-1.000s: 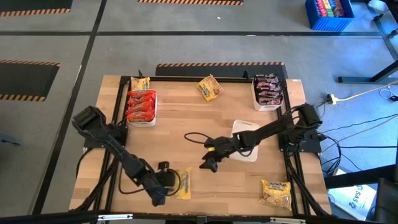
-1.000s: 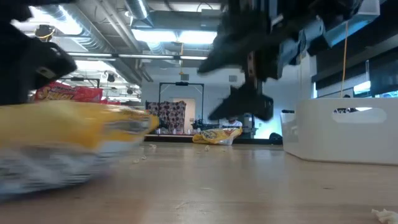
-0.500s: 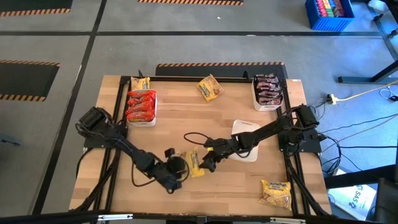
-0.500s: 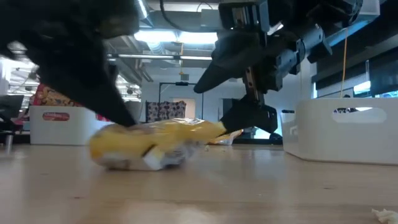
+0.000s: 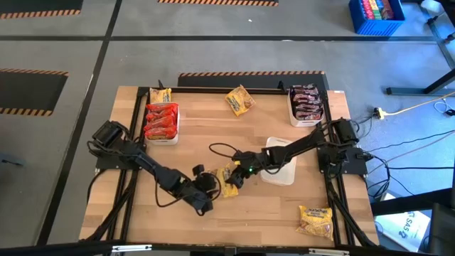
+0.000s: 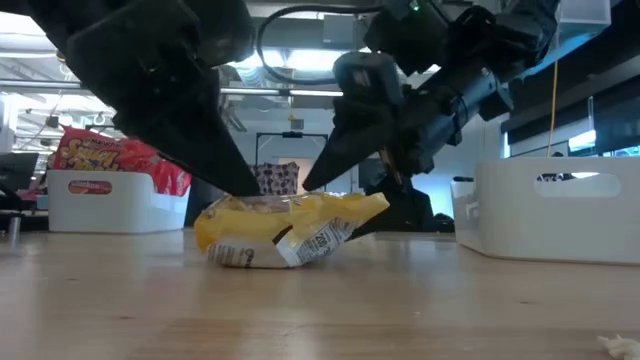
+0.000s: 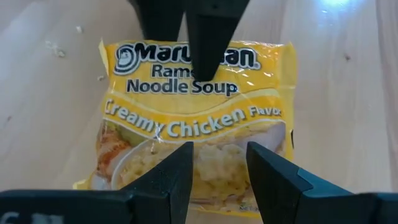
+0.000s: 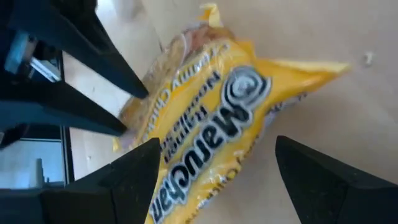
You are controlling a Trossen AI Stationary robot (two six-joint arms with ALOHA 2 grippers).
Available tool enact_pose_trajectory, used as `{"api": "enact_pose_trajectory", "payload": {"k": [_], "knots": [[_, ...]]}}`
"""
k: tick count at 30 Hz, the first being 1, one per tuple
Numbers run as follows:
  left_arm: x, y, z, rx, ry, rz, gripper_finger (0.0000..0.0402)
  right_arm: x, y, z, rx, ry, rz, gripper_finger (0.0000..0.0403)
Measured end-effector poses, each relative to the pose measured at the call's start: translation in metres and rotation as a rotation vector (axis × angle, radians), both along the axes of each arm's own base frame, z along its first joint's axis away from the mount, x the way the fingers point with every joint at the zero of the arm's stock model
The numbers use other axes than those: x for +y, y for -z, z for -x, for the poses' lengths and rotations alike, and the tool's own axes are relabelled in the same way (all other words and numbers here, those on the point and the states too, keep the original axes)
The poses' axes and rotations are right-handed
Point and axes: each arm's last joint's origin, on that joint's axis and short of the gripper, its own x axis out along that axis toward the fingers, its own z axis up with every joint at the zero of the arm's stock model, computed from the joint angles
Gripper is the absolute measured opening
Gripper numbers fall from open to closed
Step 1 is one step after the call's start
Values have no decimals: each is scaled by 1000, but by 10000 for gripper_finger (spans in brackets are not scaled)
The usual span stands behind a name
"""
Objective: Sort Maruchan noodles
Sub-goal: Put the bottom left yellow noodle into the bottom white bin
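Right gripper [image 5: 238,176] wide open, straddling the yellow packet [image 5: 229,180] mid-table, not clamped. Left gripper [image 5: 210,186] half open at the packet's other end; contact looks likely, grip unclear. White tray [image 5: 283,173] just beside.

A yellow Maruchan creamy chicken packet [image 5: 229,179] lies crinkled and partly lifted mid-surface. Red-orange packets [image 5: 161,119] fill one white tray, dark packets [image 5: 306,102] another. Three more yellow packets lie loose: far edge [image 5: 239,99], far-left corner [image 5: 161,94], near-right corner [image 5: 316,220].
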Motion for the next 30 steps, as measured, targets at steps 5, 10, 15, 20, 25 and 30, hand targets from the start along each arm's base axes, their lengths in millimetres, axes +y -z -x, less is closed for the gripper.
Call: {"api": "enact_pose_trajectory", "payload": {"k": [5,10,15,20,25,30], "knots": [[-3,-25,4,-28,55,8,144,1,0,0,0,2,-19,296],[-8,-29,18,42,77,21,143,1,0,0,2,1,-27,296],[-12,-7,20,99,61,-26,143,1,-1,0,0,2,-28,296],[-13,19,12,125,72,-126,143,1,-1,-1,-5,3,-31,296],[-7,33,3,135,51,-127,143,1,-1,0,-2,7,-30,296],[-2,33,-4,96,32,-109,143,1,-1,-1,-12,21,-21,296]]}}
